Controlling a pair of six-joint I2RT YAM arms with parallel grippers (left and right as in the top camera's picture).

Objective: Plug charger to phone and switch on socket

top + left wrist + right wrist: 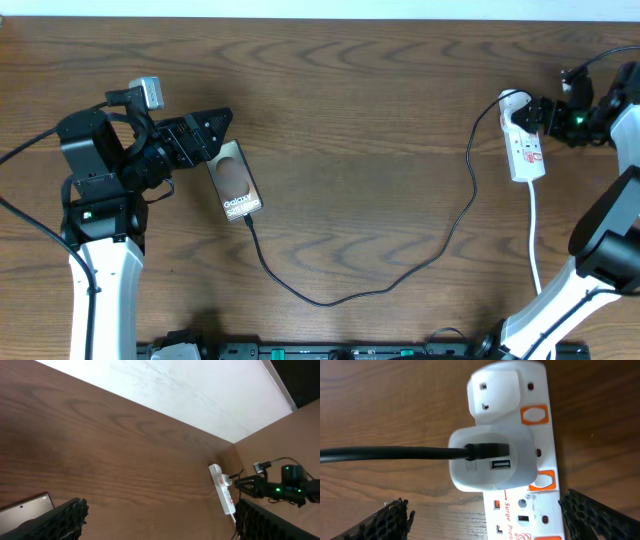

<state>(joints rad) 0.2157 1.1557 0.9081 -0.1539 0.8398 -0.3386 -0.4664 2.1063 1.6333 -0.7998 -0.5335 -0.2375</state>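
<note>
The charger (395, 453) looks plugged into the phone (236, 180), left on the bench (350, 100). Left hand (215, 138) beside it and right hand (546, 115) by the socket (526, 150) (far right) are wide open, holding nothing. The switch (542, 480) seems left to press.

Soft, even light across all three views, with only faint shadows.

From overhead the table (380, 120) looked evenly lit and sharp, and I saw a dull warm reflection on the phone (235, 180) face. My left wrist view was tilted and hazy, its white wall (200, 395) bright. On the right wrist the power strip (545, 435) was close, pale and slightly soft.
</note>
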